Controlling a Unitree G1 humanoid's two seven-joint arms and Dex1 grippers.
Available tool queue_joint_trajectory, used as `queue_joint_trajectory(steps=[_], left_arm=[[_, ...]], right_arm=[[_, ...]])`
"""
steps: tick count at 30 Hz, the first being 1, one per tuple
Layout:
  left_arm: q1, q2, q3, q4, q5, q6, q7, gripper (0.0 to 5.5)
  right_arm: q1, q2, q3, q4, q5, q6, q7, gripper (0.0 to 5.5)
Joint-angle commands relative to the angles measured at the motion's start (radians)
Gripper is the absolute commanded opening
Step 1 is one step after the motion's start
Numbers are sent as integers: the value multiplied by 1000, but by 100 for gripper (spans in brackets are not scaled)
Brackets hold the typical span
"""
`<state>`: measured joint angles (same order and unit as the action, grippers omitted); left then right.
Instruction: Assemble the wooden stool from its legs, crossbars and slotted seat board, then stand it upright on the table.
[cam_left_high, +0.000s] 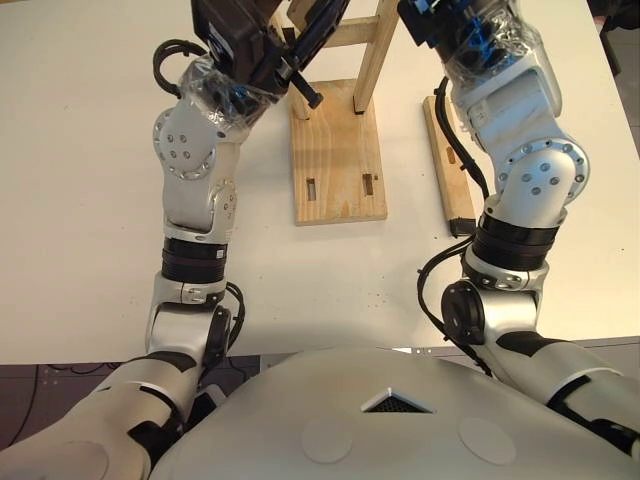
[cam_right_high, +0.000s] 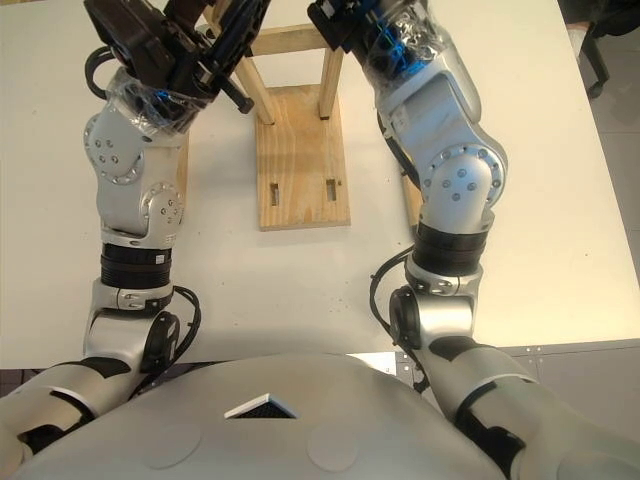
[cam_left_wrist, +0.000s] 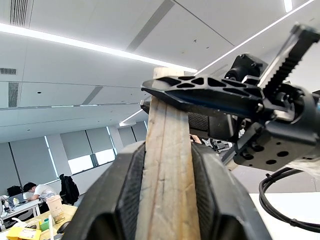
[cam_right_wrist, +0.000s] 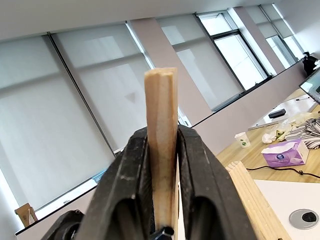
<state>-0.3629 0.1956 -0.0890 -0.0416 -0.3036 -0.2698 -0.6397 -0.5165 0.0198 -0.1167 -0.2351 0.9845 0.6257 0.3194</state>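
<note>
The slotted seat board (cam_left_high: 338, 165) lies flat on the white table (cam_left_high: 90, 200). Two legs (cam_left_high: 375, 60) (cam_right_high: 258, 95) stand in its far slots, joined higher up by a crossbar (cam_left_high: 350, 33). My left gripper (cam_left_high: 305, 55) is shut on a loose piece of wood, seen close between its black fingers (cam_left_wrist: 132, 190) in the left wrist view. On the same piece, my right gripper (cam_left_high: 420, 20) is shut, gripping the wood (cam_right_wrist: 161, 100) near its end. The two near slots (cam_left_high: 310, 187) of the board are bare.
A loose wooden leg piece (cam_left_high: 448, 165) lies on the table right of the board, partly under my right arm. Another wooden strip (cam_right_high: 183, 165) shows beside my left forearm. Bare table spreads to the left and in front of the board.
</note>
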Motion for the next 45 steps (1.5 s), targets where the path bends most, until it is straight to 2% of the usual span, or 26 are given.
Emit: queue_joint_trajectory(steps=[1,6,7,13,16,20,22,27,34,45], left_arm=[[-13,3,-4,20,10,-1,-10,125],[15,26,-36,27,9,175,-2,125],[22,39,-42,33,26,182,-10,161],[111,102,-38,28,55,226,-31,254],[161,69,23,13,49,252,74,297],[276,-67,205,-2,-55,248,303,301],[303,-119,252,19,-119,263,339,301],[291,-141,246,55,-104,247,343,301],[293,-132,270,72,-101,244,349,301],[298,-125,285,76,-96,248,361,301]], right_arm=[[-12,-20,0,6,-10,-4,13,53],[-5,-17,-2,8,-41,-27,10,52],[-1,-18,-1,9,-59,-36,12,49],[68,-93,26,14,-225,-131,75,39],[169,-185,-1,-14,-310,-205,138,39],[294,-251,-114,64,-425,-315,83,39],[339,-243,-123,121,-485,-375,57,39],[392,-206,-88,216,-594,-476,24,39],[486,-182,-52,181,-610,-476,5,39],[514,-205,-20,142,-657,-504,1,39]])
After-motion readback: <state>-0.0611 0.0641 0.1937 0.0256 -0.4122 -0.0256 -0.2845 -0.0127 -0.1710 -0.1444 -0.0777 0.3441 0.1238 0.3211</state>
